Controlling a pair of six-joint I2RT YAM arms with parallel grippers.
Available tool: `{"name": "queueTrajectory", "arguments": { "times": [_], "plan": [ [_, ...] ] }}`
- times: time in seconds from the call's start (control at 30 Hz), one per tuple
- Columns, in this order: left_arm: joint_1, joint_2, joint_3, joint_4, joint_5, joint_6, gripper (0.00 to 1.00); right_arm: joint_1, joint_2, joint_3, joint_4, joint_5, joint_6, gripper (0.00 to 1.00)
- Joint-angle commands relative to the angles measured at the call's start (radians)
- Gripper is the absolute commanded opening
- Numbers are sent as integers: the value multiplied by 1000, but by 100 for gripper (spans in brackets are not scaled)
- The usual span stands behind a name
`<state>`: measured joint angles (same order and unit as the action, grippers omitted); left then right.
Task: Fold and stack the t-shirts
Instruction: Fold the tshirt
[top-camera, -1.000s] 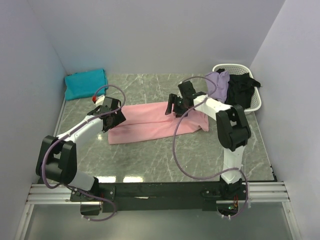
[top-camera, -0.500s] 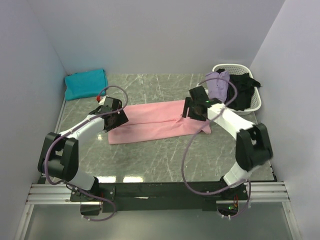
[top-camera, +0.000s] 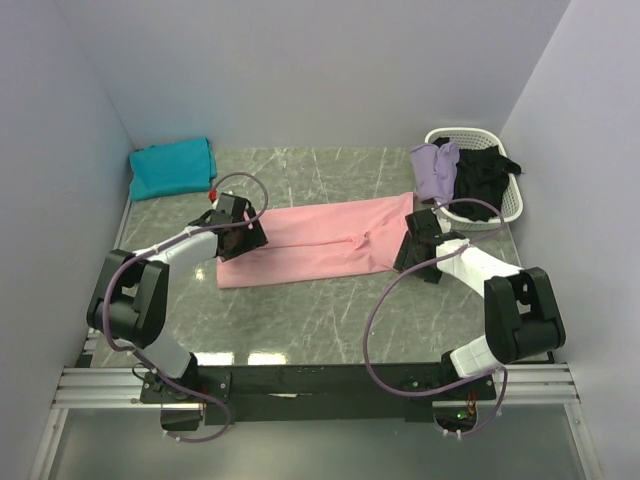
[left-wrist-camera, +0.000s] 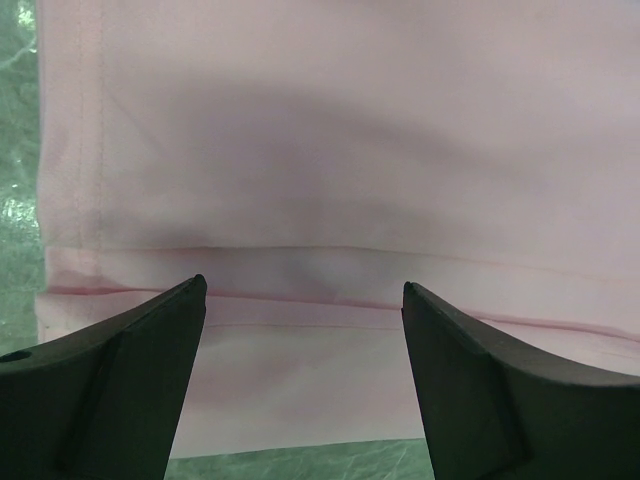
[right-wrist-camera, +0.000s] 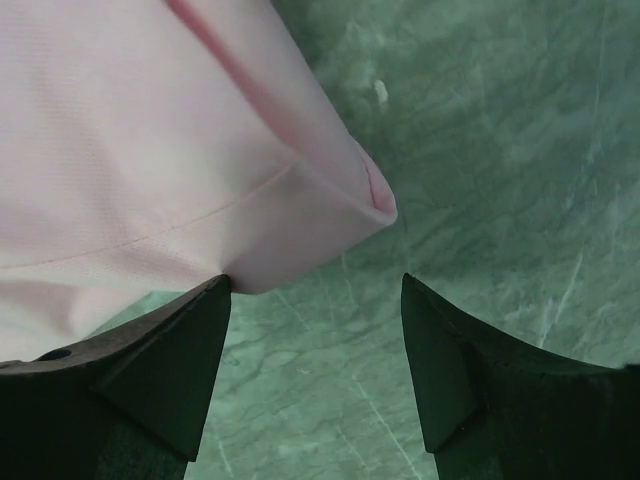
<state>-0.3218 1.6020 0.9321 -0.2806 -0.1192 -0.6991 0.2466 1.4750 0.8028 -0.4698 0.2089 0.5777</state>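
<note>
Two ends of pink t-shirt (top-camera: 310, 240), long axis left-right: left end effector (left-wrist-camera: 301, 290), right end effector (right-wrist-camera: 315, 285) both spread.

A robot lab test booth: plain pale walls (top-camera: 300, 70) box in a green marble-look table (top-camera: 330, 310) on three sides, and a left arm (top-camera: 175, 248) and right arm (top-camera: 470, 262) with loose cables (top-camera: 368, 320) are bolted to a metal rail (top-camera: 110, 385) along its near edge
</note>
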Motion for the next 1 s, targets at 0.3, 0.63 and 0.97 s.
{"name": "queueTrajectory", "arguments": {
  "times": [0.3,0.63,0.97],
  "plan": [
    [-10,41,13,48,-68,55,85,-53,-70,4,42,79,13,75],
    [-10,87,4,18,-117,76,86,-107,22,45,59,60,-24,75],
    [-10,75,17,-17,-191,78,86,-115,-59,94,33,30,-61,76]
  ]
}}
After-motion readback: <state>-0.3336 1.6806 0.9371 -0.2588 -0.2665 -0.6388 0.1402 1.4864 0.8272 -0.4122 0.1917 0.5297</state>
